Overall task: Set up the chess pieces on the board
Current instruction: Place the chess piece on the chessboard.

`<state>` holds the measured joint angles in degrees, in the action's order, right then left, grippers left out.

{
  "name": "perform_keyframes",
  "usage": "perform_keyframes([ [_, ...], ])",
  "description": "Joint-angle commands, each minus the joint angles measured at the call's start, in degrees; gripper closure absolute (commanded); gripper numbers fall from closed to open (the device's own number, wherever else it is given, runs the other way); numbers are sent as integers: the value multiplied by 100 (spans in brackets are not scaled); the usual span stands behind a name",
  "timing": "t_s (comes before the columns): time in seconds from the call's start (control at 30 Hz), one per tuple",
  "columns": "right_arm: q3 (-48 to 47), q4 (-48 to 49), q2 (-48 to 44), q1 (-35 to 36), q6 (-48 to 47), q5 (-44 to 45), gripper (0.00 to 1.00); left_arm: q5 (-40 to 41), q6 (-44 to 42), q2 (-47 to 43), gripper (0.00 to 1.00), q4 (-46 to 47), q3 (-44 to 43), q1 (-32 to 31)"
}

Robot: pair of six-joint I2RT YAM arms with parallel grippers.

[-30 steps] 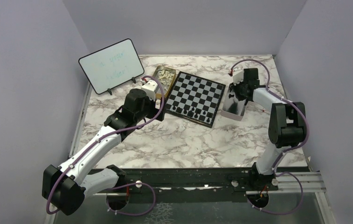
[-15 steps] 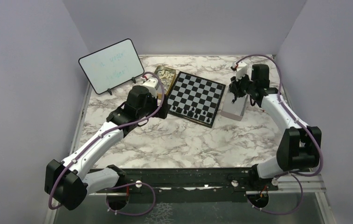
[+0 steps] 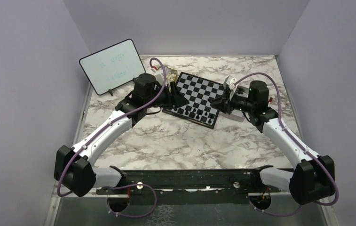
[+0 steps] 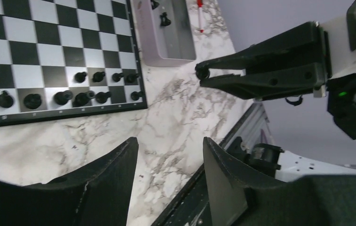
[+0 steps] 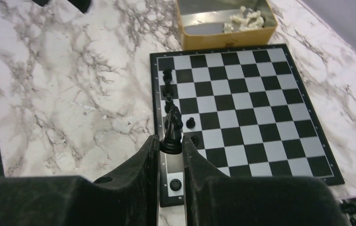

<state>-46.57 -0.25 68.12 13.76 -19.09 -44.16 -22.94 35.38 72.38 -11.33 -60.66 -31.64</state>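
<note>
The board lies at the table's back middle, with several black chess pieces along its near edge rows. My right gripper is shut on a black knight high above the board's near-right corner. The left wrist view shows that piece at the right gripper's tip. My left gripper hovers high by the board's near-left corner, jaws apart with only marble between them. Cream-white pieces lie in a gold tin.
A white dry-erase board stands at the back left. A grey tray holding a black piece sits right of the chessboard, behind my right arm. Walls close in on three sides.
My right arm swung from over the grey tray to the board's near-right corner, carrying the black knight. My left arm left the gold tin for the board's near-left corner, and its jaws narrowed.
</note>
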Motion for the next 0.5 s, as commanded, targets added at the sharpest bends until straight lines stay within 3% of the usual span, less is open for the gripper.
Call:
perform_keyframes([
  [0.0, 251, 902, -285, 195, 272, -704, 86, -856, 861, 359, 46, 959, -303, -9],
  [0.27, 407, 1254, -348, 329, 822, -1313, 85, -1726, 872, 981, 45, 2573, -302, -44],
  [0.47, 427, 1345, -418, 339, 1115, -1464, 85, -2188, 324, 1167, 45, 2626, -336, -69],
])
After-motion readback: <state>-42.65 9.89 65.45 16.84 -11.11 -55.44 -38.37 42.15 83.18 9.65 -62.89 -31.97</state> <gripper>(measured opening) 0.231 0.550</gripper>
